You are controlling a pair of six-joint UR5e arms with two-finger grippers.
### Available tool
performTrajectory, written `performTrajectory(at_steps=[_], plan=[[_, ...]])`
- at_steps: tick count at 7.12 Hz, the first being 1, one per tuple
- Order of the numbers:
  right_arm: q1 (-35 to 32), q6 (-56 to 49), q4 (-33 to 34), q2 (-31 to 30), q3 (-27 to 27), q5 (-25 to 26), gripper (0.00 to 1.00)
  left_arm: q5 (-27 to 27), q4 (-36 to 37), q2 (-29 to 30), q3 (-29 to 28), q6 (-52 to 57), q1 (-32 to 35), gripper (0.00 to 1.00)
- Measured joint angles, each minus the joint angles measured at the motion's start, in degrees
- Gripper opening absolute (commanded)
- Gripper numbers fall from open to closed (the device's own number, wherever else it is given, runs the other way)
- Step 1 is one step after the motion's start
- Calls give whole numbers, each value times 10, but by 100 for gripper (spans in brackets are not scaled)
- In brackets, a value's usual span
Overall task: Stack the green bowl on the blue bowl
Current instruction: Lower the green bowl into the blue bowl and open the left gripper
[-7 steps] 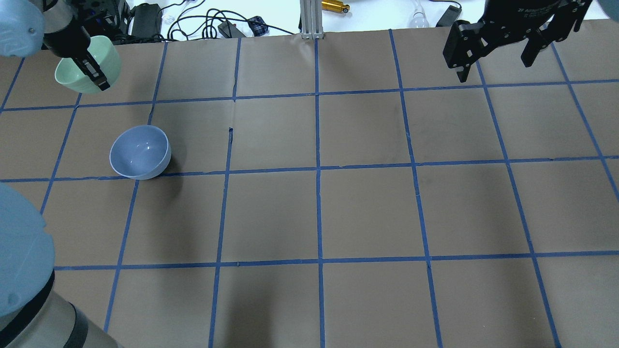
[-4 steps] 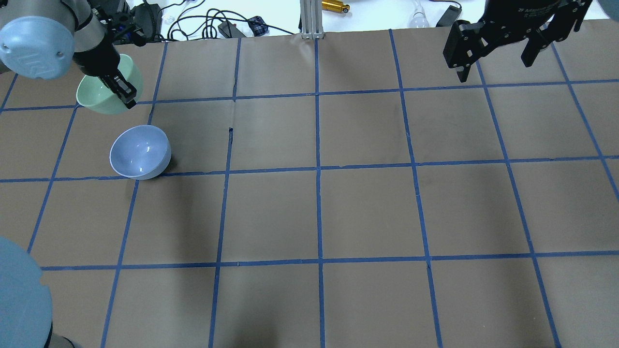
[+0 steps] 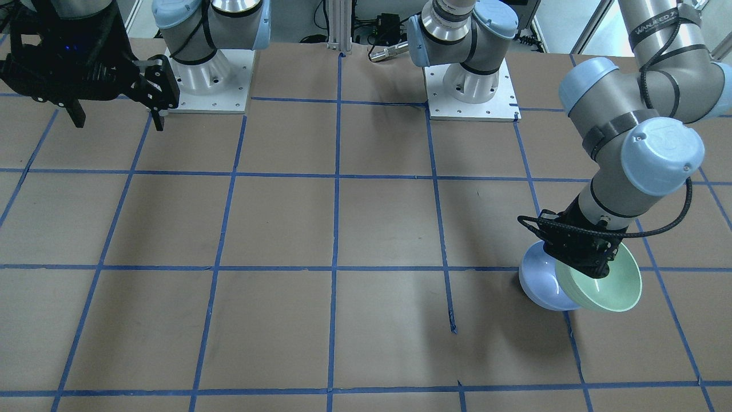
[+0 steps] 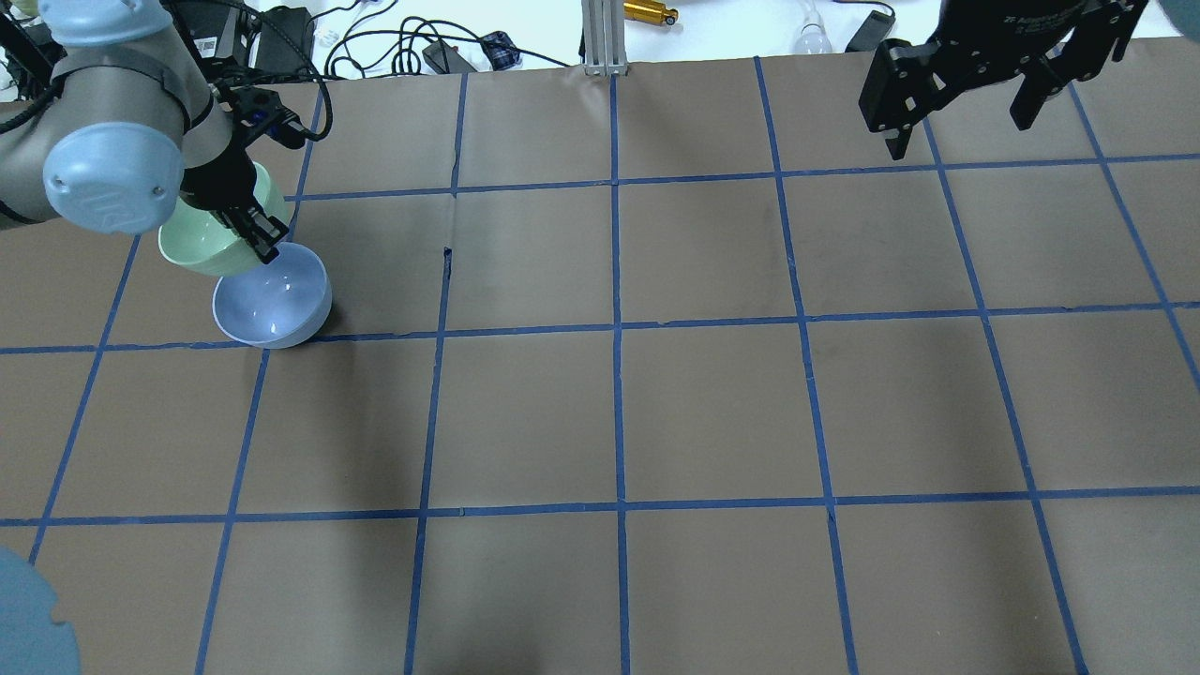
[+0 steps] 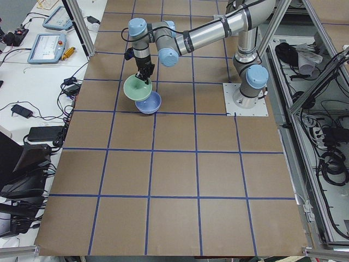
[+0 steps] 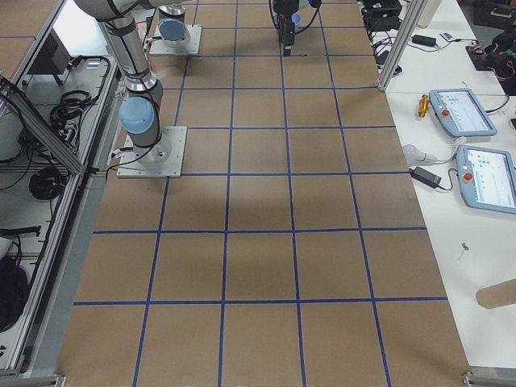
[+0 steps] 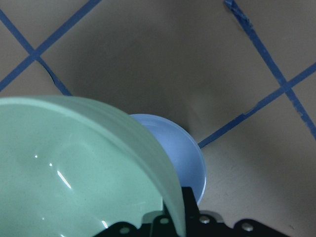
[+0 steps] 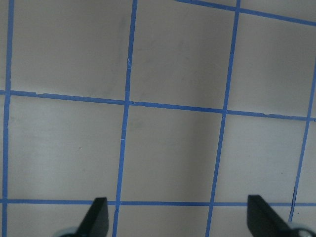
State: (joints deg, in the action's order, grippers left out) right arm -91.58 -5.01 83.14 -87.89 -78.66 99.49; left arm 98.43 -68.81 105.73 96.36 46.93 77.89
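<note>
Green bowl (image 4: 202, 248) held tilted above one edge of the blue bowl (image 4: 277, 305).
The left gripper (image 4: 261, 234) pinches the green bowl by its rim and carries it clear of the brown, blue-taped table (image 4: 712, 403), its opening tipped away from the robot. It overlaps only the blue bowl's far-left rim and is not centred over it; whether the two touch cannot be told. The blue bowl sits upright on the table, on top of a tape line. The right gripper (image 4: 961, 129) hangs spread wide over the table's far right, well apart from both bowls.
</note>
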Motion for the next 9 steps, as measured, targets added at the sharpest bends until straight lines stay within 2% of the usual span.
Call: performTrajectory(at_steps=[5, 6, 7, 9], plan=[[0, 0, 0, 0, 0, 0, 100, 20, 27, 1, 56, -10, 0, 0], [0, 0, 0, 0, 0, 0, 100, 20, 34, 1, 65, -10, 0, 33], [1, 0, 0, 0, 0, 0, 100, 20, 39, 2, 69, -10, 0, 40], [1, 0, 0, 0, 0, 0, 100, 18, 44, 4, 69, -9, 0, 77]])
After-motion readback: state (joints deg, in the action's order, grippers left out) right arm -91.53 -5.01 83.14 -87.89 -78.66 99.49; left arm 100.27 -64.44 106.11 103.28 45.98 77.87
